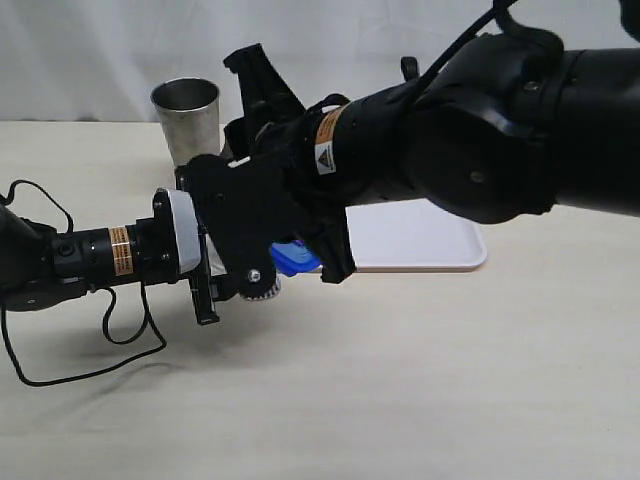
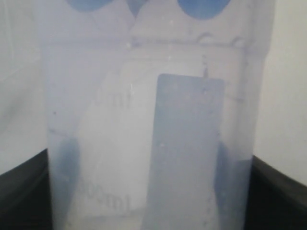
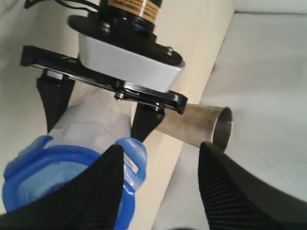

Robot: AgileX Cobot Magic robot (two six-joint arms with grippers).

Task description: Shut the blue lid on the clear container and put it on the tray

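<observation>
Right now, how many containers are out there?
2: the metal tumbler stands at the table's back; the clear container is gripped by the left fingers. More may be hidden.

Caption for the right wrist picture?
Left gripper holds the clear container; open right gripper is at its blue lid.

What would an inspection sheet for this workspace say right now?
Surface: beige table, no spills seen.
Job's things: lid sits on the container; tray lies on the table, and the container is not on it.
Clutter: metal tumbler standing at the back.
Grippers: left gripper shut on the container; right gripper open, one finger over the lid.
Cables: black cable looped on the table, left side.
Surroundings: white backdrop.
</observation>
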